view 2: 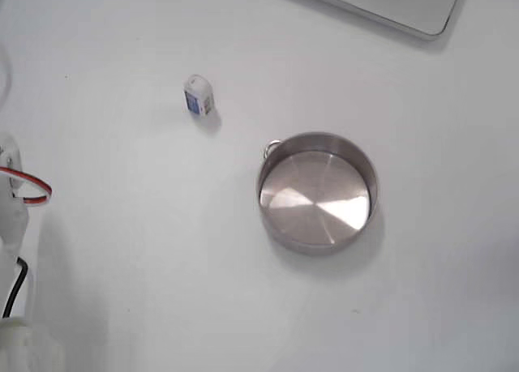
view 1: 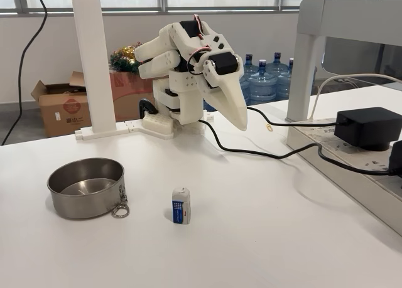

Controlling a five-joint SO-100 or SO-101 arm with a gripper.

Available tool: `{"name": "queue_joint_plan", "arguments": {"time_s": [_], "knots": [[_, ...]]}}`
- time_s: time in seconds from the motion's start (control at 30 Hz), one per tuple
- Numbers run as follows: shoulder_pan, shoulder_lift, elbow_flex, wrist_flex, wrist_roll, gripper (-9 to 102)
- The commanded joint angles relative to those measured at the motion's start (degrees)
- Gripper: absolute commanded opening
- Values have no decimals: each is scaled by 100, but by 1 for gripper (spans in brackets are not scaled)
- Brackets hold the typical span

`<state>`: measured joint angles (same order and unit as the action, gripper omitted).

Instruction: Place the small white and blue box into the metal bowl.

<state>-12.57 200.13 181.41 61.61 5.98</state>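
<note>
Two task items rest on the white counter [view 1: 264,238], and I see both in both fixed views. I locate the small white and blue box [view 1: 181,206] at lower centre of a fixed view, standing upright on the counter with its blue printed face toward the camera. In the other fixed view the small white and blue box [view 2: 199,96] sits in the upper left area of the frame.

I locate the metal bowl [view 1: 86,187] at lower left of a fixed view, upright, mouth open upward, nothing inside. A key ring [view 1: 120,209] hangs from its rim on the side facing the box and touches the counter. In the other fixed view the metal bowl [view 2: 317,191] is at centre right, with the ring at its upper left rim. Box and bowl are near each other but apart, not touching.

I read the arm as folded up at upper centre of a fixed view, well apart from both items. The gripper [view 1: 233,115] points downward and to the right, above the counter. Its two fingers lie together with no gap visible, and it holds nothing.

A black cable [view 1: 264,153] runs across the counter from the arm base to a black power adapter [view 1: 367,128] at the right edge. Blue water bottles [view 1: 262,81] and a cardboard box [view 1: 61,109] stand on the floor behind.
</note>
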Motion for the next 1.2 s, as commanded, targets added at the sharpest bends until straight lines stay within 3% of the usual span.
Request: {"name": "queue_joint_plan", "arguments": {"time_s": [0.0,1.17], "knots": [[0,97,281,0,9,-5],[97,97,290,-132,18,-5]]}}
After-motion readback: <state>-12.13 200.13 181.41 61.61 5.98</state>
